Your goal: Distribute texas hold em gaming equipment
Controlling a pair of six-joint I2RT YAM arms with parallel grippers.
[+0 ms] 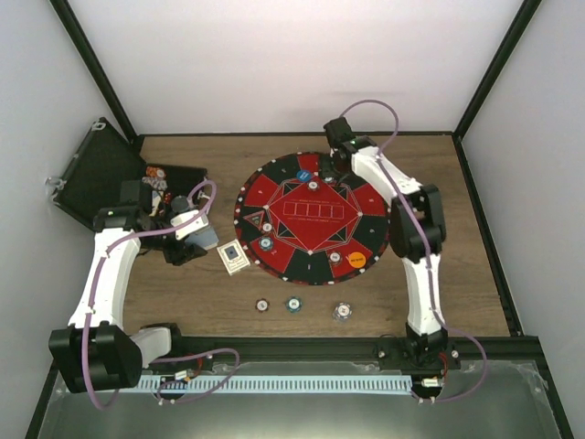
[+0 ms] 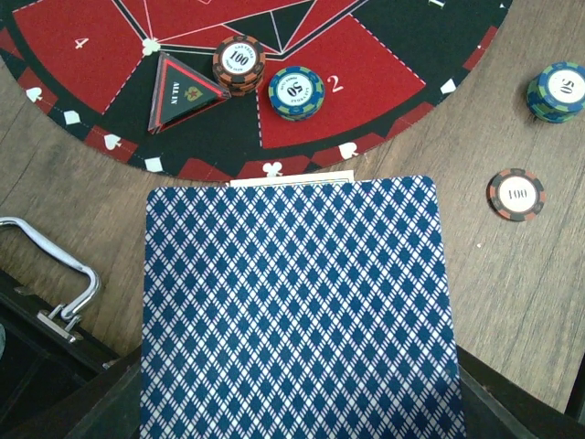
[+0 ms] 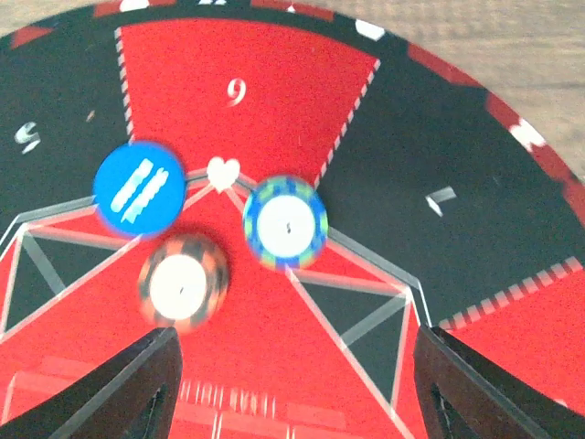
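Observation:
My left gripper (image 1: 194, 242) hovers at the mat's left rim, shut on a deck of playing cards (image 2: 297, 311) with a blue diamond back that fills the lower left wrist view and hides the fingers. A white card edge (image 2: 291, 180) peeks out just beyond it. A small card (image 1: 235, 257) lies beside the mat. My right gripper (image 1: 320, 172) is open over the far part of the mat, with nothing between its fingers (image 3: 137, 389). Just ahead of it lie a blue-green chip (image 3: 285, 224), a brown chip (image 3: 182, 285) and a blue disc (image 3: 139, 187).
The round red-and-black mat (image 1: 366, 206) holds more chips (image 2: 239, 62), a triangular "ALL IN" marker (image 2: 183, 91) and an orange disc (image 1: 357, 259). Three chips (image 1: 293, 304) lie on the wood in front. The open black case (image 1: 101, 174) stands at the back left.

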